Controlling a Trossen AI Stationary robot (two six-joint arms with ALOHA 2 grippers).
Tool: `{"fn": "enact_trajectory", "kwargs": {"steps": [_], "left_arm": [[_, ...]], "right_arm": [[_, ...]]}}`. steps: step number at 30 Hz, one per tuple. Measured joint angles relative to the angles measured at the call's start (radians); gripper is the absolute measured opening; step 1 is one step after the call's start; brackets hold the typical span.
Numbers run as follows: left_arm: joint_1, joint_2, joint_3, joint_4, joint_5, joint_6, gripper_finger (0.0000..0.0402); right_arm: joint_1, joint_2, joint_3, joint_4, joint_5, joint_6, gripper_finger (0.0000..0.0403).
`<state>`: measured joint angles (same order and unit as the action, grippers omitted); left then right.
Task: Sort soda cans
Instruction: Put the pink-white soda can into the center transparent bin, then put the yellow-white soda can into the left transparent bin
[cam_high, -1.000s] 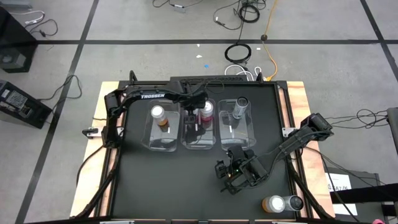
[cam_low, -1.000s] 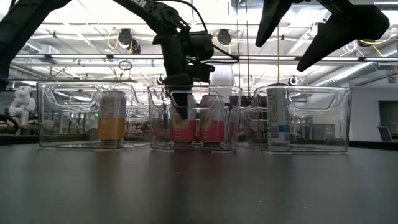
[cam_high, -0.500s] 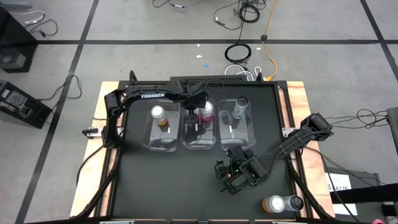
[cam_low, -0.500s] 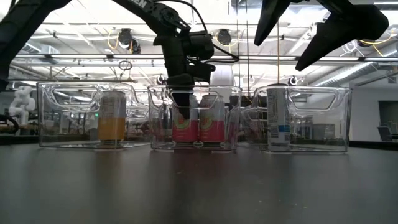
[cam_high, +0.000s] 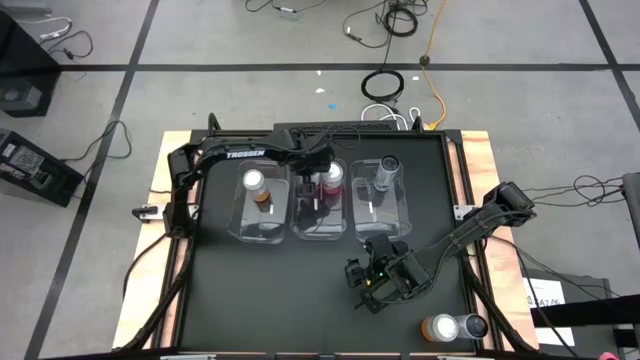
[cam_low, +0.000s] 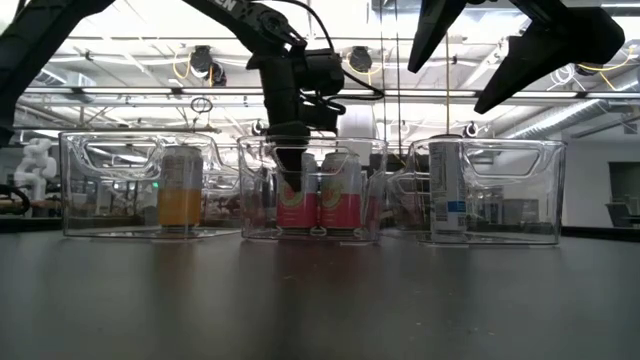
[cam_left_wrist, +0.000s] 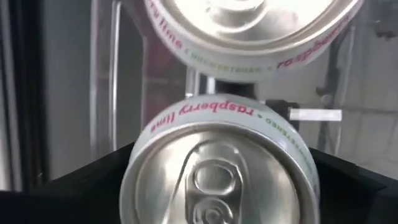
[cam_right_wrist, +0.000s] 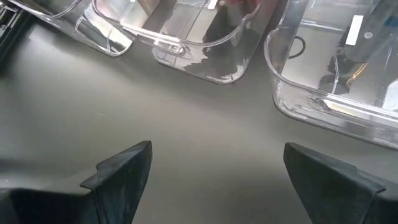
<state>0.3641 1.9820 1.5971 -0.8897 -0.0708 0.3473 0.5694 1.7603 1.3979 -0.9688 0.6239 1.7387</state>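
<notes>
Left gripper (cam_low: 292, 160) down in middle bin (cam_high: 318, 231), fingers apart astride raspberry lime can (cam_left_wrist: 217, 168), probably just released. Right gripper (cam_high: 375, 285) spread, empty. Rigid, slick, thin-walled; grip mid-body.

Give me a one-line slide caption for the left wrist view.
Left gripper open around a raspberry lime can, second pink can just beyond.

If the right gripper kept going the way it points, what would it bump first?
Probably the bare black tabletop: the open right gripper points down at it, just short of the clear plastic bins. Depth is unclear.
</notes>
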Motion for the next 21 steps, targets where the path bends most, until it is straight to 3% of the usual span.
{"fn": "enact_trajectory", "kwargs": {"steps": [11, 21], "left_arm": [[-0.031, -0.074, 0.158, -0.241, -0.011, -0.061, 0.0384], [-0.136, -0.283, 0.186, -0.3, 0.041, -0.336, 0.0384]], "right_arm": [[0.0, 0.0, 0.0, 0.0, 0.0, -0.07, 0.0357], [0.002, 0.0, 0.0, -0.026, -0.029, -0.239, 0.0357]]}}
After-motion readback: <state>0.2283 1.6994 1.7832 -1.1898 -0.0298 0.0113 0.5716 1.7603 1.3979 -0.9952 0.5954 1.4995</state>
